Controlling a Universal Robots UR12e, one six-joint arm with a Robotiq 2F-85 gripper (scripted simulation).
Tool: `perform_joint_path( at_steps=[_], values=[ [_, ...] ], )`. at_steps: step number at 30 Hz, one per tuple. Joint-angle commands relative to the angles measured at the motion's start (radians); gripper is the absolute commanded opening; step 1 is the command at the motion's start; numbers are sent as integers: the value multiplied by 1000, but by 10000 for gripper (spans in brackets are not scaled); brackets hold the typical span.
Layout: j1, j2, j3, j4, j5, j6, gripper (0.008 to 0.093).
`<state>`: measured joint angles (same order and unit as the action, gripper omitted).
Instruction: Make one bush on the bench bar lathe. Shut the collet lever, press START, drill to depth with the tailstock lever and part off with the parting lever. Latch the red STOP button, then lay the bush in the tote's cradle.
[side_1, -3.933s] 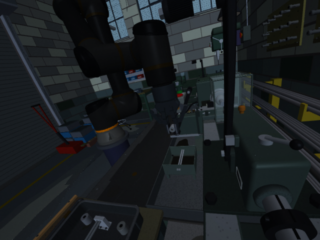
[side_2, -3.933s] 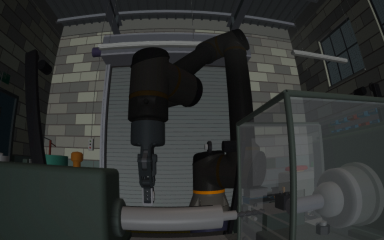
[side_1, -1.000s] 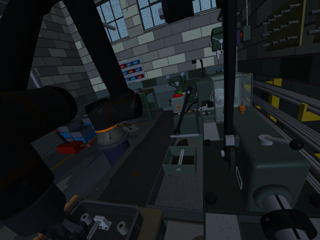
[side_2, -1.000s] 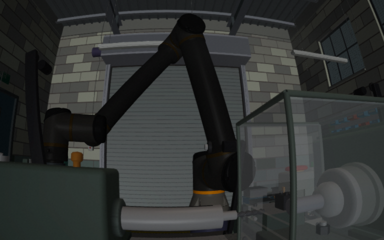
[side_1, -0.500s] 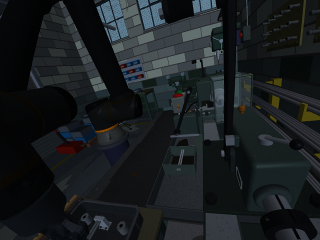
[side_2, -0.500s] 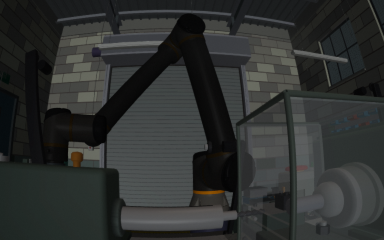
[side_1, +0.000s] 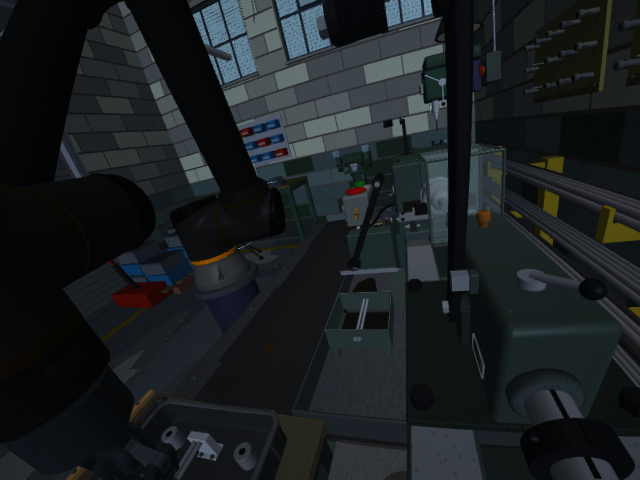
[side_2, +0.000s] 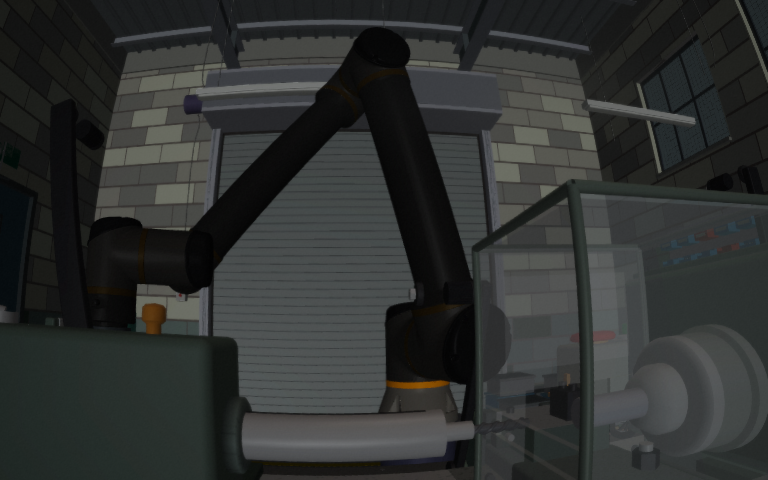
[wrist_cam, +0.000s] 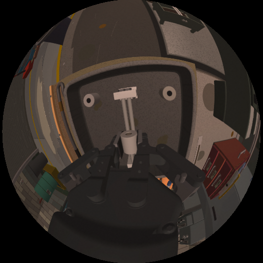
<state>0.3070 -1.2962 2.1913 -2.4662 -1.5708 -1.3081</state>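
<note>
The bush (wrist_cam: 129, 142), a short pale cylinder with a bore through it, sits clamped between the fingers of my gripper (wrist_cam: 129, 147), which hangs over the dark tote (side_1: 217, 439) at the near end of the bench. Below the bush runs the tote's cradle (wrist_cam: 126, 107), two thin rails ending in a white block. Two other bushes (wrist_cam: 88, 100) (wrist_cam: 169, 93) stand on end on the tote floor, one on each side of the cradle. The red STOP button (side_1: 355, 191) sits on the control box further along the lathe.
The green lathe tailstock (side_1: 537, 330) with its black-knobbed lever (side_1: 592, 288) fills the right side. A clear guard (side_2: 623, 328) encloses the chuck. An open green tray (side_1: 360, 321) lies on the bench beyond the tote. A red drawer cabinet (wrist_cam: 226, 165) stands on the floor.
</note>
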Motion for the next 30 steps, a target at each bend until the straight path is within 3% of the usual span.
perform_joint_path(
  at_steps=[1, 30],
  values=[
    [0, 0, -1, -1, 0, 0, 80],
    [0, 10, 2, -14, 0, 0, 80]
  ],
)
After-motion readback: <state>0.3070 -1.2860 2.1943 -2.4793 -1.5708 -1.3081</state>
